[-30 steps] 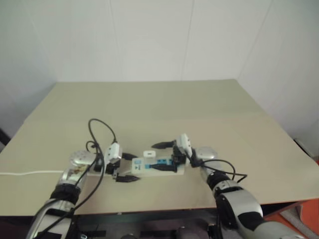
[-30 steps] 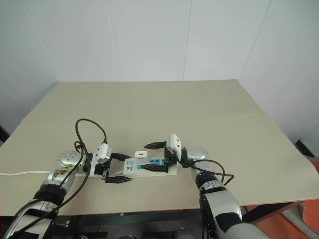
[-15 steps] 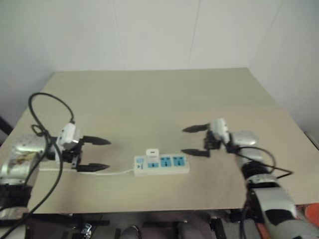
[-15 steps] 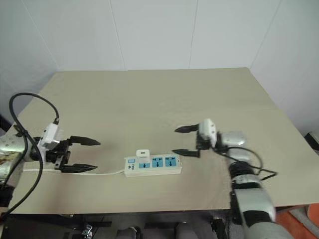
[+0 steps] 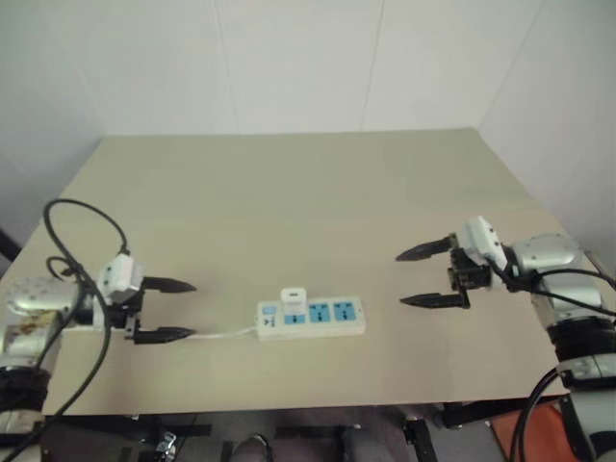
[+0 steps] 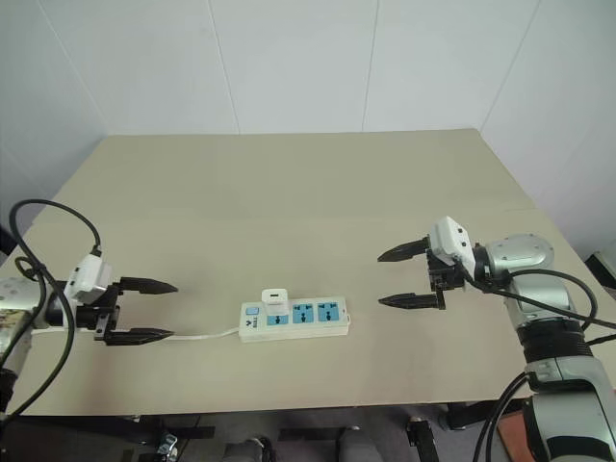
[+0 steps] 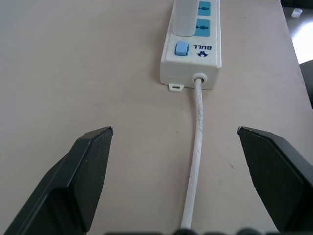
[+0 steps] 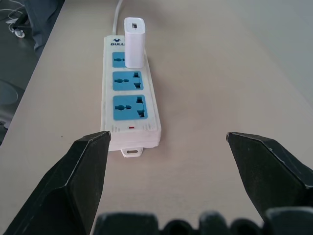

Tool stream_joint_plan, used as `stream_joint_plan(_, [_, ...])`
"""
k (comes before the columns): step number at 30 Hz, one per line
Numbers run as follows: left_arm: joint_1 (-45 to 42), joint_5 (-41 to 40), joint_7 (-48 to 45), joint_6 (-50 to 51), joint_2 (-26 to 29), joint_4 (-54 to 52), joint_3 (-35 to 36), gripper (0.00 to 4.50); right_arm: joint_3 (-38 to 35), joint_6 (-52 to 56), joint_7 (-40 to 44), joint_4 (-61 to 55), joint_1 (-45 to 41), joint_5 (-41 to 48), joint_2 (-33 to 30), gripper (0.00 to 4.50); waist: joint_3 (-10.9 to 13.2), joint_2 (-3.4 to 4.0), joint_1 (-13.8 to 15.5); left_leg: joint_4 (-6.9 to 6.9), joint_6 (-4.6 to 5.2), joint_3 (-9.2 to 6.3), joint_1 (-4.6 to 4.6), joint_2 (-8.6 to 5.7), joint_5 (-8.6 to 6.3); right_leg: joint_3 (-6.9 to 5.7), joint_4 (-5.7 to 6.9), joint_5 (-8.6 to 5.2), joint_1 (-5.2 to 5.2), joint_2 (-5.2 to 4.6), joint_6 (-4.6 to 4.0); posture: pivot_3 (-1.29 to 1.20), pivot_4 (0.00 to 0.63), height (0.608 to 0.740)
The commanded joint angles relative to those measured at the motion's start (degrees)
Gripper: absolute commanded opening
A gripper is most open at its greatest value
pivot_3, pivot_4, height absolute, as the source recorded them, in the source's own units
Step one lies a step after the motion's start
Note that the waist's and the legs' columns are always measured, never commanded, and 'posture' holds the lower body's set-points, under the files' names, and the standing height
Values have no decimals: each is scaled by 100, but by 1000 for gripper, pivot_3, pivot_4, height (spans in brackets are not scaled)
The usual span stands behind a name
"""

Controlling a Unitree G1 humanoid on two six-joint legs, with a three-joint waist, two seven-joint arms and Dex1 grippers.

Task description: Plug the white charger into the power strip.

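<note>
Left gripper (image 5: 178,310) and right gripper (image 5: 416,277) are held with fingers spread wide and nothing between them, well apart on either side of the power strip (image 5: 322,317); the white charger (image 5: 294,298) is seated upright in the socket nearest the switch, on the beige table (image 5: 308,202)
</note>
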Motion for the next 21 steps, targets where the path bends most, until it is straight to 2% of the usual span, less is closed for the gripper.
stream_joint_plan(1, [28, 2, 84, -135, -39, -62, 61, 4480, -208, 101, 72, -278, 211, -47, -197, 4500, 0, 0, 11, 7, 1, -1, -4, 1, -1, -2, 0, 0, 0, 0, 0, 0, 150, 740])
stream_joint_plan(21, [-114, -59, 42, -16, 27, 117, 104, 4480, -557, 702, -610, -1842, 1007, 173, -111, 4500, 0, -1, 31, 39, 2, -1, -6, 0, -2, -2, 11, 9, 8, 1, 11, 0, 150, 740])
